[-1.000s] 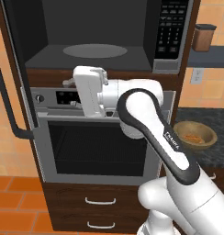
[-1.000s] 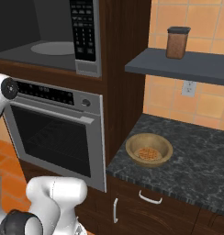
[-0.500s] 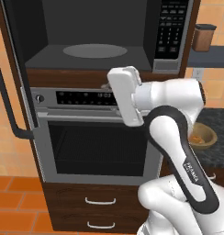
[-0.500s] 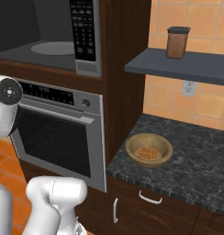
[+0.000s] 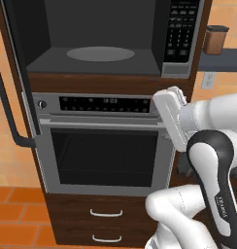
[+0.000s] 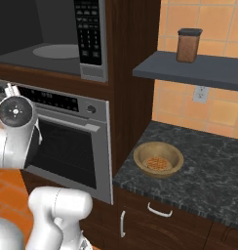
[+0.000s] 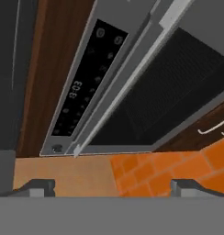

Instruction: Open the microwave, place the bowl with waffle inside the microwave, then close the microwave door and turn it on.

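The microwave stands open, its grey cavity and round turntable bare. The microwave door is swung out to the left, its black bar handle facing the room. The wooden bowl sits on the dark stone counter to the right, with the waffle in it. My white hand hangs in front of the oven's right side, below the keypad. In the hand view my gripper is open and holds nothing, looking at the oven's control panel.
The silver oven with a horizontal handle sits under the microwave, two drawers below it. A brown canister stands on the grey shelf above the counter. My own forearm rises at the left of the right base view.
My arm has swung from the left of the oven front across to its right side. Gripper stayed open. Microwave, door and bowl have not moved.
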Motion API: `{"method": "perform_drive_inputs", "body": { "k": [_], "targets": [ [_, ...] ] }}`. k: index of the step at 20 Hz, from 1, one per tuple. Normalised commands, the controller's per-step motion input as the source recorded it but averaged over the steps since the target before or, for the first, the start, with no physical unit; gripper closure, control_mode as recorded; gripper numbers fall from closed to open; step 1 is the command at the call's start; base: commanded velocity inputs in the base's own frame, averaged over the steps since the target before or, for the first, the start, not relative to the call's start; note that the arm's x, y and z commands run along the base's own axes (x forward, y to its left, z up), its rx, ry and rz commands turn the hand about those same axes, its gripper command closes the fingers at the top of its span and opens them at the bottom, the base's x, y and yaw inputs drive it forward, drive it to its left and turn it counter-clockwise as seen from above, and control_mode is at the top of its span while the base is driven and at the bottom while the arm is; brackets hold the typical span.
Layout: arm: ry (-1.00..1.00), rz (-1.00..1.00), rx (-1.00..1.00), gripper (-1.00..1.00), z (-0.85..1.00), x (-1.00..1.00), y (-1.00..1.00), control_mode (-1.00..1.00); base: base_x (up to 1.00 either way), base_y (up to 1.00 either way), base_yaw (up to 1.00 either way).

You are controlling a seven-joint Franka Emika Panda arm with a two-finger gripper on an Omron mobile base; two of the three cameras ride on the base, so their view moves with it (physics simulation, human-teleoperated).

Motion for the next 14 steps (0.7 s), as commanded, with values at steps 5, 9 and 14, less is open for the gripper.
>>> {"method": "perform_drive_inputs", "body": {
  "k": [5, 9, 14],
  "targets": [
    [0.06, -0.30, 0.00, -1.00, -0.84, -0.16, -1.00, -1.00, 0.00, 0.00, 0.00],
    [0.21, -0.31, 0.00, -1.00, -0.54, 0.00, -1.00, -1.00, 0.00, 0.00, 0.00],
    [0.14, -0.27, 0.00, -1.00, -0.60, 0.00, -1.00, -1.00, 0.00, 0.00, 0.00]
  ]
}}
